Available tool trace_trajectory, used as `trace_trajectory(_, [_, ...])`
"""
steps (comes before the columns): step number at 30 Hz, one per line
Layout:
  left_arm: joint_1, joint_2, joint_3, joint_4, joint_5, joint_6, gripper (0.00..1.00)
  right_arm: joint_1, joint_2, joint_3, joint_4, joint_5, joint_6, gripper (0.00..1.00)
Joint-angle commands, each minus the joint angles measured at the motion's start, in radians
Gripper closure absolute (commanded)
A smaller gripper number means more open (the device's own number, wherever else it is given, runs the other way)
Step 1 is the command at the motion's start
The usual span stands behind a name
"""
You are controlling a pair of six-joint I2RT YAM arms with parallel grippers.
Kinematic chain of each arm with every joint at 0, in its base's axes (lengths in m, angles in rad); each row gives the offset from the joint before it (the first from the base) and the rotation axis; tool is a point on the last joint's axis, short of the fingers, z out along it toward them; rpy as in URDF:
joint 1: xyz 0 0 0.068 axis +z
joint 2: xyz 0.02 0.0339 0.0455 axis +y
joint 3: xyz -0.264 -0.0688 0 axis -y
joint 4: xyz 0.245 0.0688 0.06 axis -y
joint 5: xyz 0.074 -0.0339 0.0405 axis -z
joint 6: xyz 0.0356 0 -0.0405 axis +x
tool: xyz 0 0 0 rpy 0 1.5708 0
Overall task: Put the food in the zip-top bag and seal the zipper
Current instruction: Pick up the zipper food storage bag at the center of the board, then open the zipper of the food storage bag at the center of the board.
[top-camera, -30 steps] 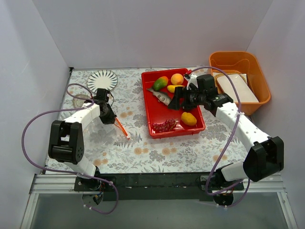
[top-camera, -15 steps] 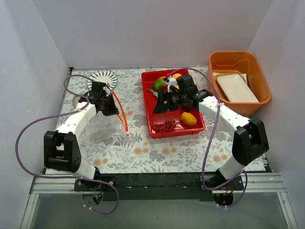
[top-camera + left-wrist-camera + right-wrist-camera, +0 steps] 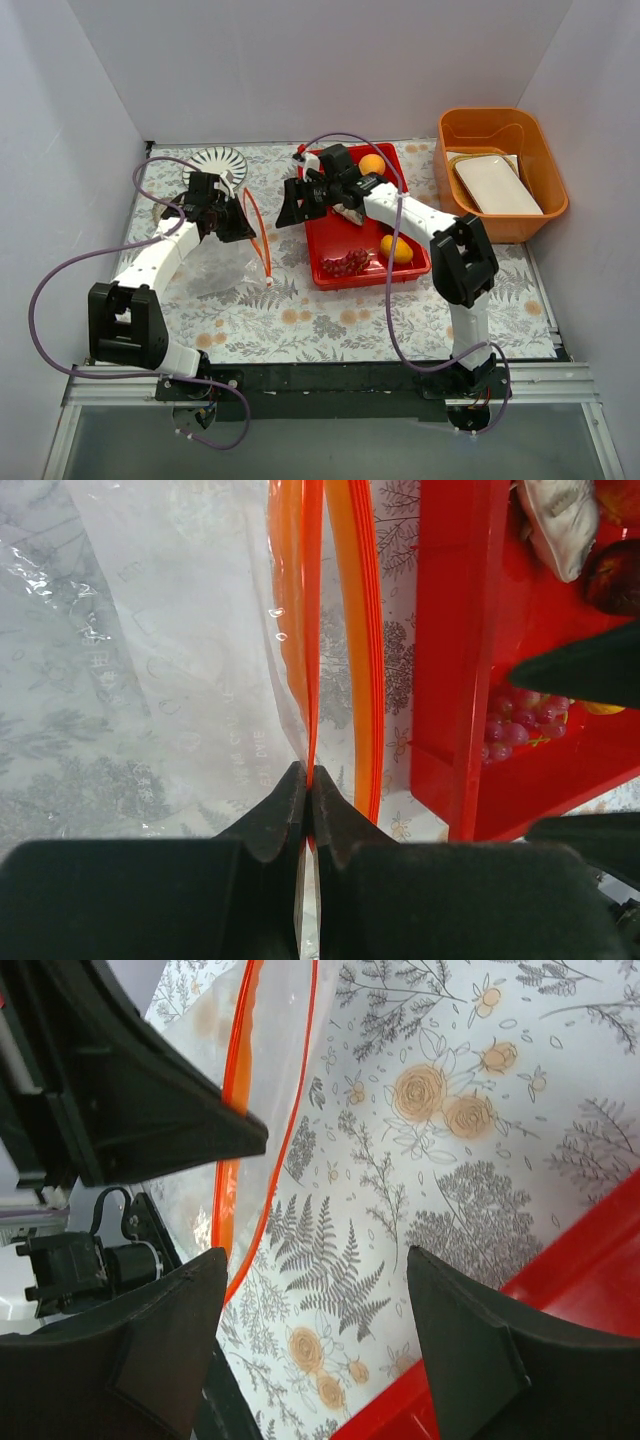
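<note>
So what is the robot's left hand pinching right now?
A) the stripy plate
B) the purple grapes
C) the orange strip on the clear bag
C: in the left wrist view the left gripper is shut on the orange strip along the mouth of the clear bag.

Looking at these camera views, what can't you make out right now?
1. Top view: the right arm covers the back-left part of the red tray; whatever lies beneath is hidden.
2. Left wrist view: a dark round fruit is cut by the right edge; apple or plum, unclear.
3. The slider is unclear; the small white piece at the lower end of the zipper in the top view may be it.
</note>
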Motion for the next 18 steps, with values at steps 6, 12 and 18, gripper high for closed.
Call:
trace_trajectory(6, [-0.002,-0.079,-0.015,0.032,0.072,-0.006,1.0,0.032,0.098,0.142,0.021,0.014,0.025,0.24])
trace_trajectory(12, [-0.002,-0.083,-0.029,0.042,0.092,-0.018,1.0,0.052,0.128,0.171,0.024,0.008,0.025,0.27])
trace_trajectory(18, [-0.002,-0.088,-0.034,0.043,0.098,-0.023,1.0,0.069,0.153,0.194,0.031,0.016,0.028,0.3])
